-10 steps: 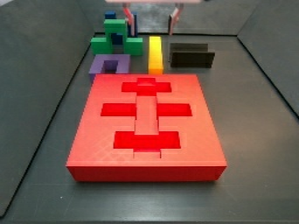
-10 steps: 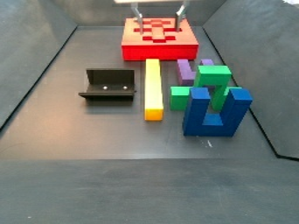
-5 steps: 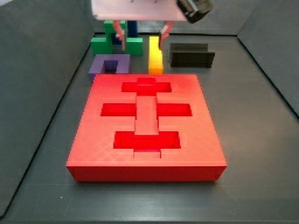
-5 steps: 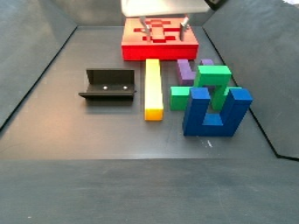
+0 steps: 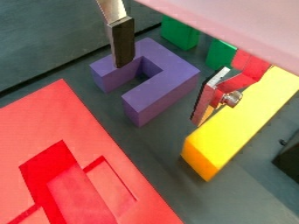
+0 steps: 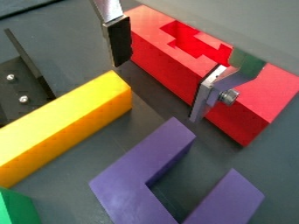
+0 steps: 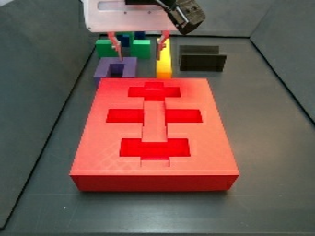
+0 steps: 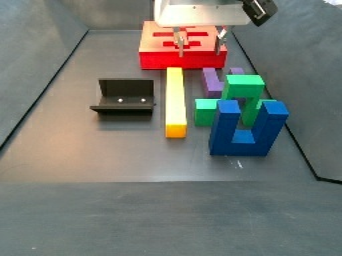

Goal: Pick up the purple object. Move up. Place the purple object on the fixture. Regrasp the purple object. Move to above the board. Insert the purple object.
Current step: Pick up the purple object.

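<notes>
The purple object (image 7: 117,66) is a U-shaped block lying flat on the floor between the red board (image 7: 154,129) and the green block. It also shows in a side view (image 8: 211,80) and in both wrist views (image 5: 146,79) (image 6: 176,179). My gripper (image 7: 139,41) is open and empty and hovers above the purple object and the near end of the yellow bar, touching nothing. It also shows in a side view (image 8: 197,40) and in both wrist views (image 5: 167,68) (image 6: 165,66). The black fixture (image 7: 201,58) (image 8: 123,98) stands beyond the yellow bar.
A yellow bar (image 7: 164,55) (image 8: 174,100) lies between the purple object and the fixture. A green block (image 8: 241,95) and a tall blue block (image 8: 250,125) stand beside the purple object. Dark walls enclose the floor.
My gripper has come down into view, over the board's end, toward the purple object and the yellow bar. The jaws stay open. No piece has moved.
</notes>
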